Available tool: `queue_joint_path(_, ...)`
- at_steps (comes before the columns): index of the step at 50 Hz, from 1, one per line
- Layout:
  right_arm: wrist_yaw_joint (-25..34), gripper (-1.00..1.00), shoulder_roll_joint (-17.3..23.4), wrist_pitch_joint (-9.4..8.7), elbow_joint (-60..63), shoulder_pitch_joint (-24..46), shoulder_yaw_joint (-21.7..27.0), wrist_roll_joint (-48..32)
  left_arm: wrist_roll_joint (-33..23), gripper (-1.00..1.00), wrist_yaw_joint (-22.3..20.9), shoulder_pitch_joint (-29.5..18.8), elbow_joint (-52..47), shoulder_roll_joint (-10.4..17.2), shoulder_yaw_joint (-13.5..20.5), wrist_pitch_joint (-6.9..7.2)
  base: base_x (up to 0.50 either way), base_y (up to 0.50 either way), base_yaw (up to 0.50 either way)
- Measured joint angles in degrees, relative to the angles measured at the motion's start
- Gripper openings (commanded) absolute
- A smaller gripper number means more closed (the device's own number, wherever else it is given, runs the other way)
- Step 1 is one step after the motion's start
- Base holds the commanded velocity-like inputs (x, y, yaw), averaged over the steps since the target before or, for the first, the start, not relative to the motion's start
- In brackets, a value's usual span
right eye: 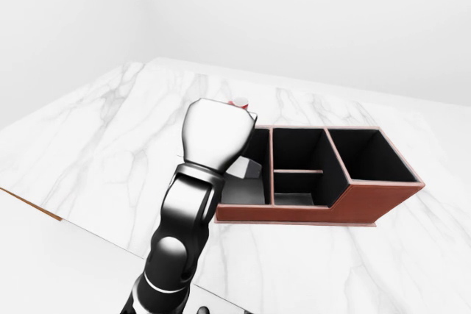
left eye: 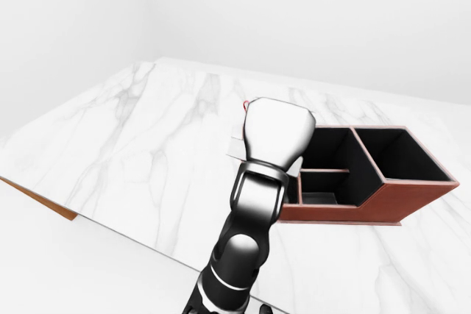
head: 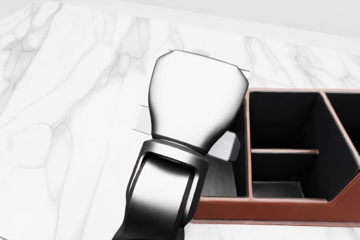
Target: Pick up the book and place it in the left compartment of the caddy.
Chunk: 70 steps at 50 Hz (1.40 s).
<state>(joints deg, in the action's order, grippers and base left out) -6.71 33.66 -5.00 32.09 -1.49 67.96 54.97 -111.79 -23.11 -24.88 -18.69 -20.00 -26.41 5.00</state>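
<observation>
Reaching out over the marble worktop [left eye: 147, 152], my left hand [head: 194, 102] hangs over the left end of the caddy [right eye: 346, 207], and its bulky white back fills the middle of the head view, hiding nearly everything beneath it. My fingers point away from the cameras, so I cannot tell whether they are spread or closed, nor whether they grip anything. The book [head: 228, 147] shows only as pale slivers: a thin edge poking out at the hand's left side and a grey-white corner below its right side, lying over the left compartment [right eye: 243, 189]. I judge that I am carrying it, though the contact itself is hidden. Its long axis seems to run roughly left to right in the head view, tilted, with the lower right corner already inside the caddy's rim. What matters next is that the compartment lies directly under my hand, so the move is downward. My right hand is nowhere in view.
</observation>
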Motion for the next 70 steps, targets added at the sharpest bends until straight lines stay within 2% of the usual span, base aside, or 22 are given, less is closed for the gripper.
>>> queue_joint_path(24,0.1,1.0,-0.1,0.0,0.0,0.0,-0.1,-0.3,2.1,-1.0,5.3,-2.2,10.5,0.0,3.4,0.0,0.0,0.0,0.0)
queue_joint_path(70,0.4,1.0,-0.2,0.0,-0.1,0.2,-0.5,-0.9,9.0,-1.0,16.4,-8.1,33.5,0.0,7.0,0.0,0.0,0.0,0.0)
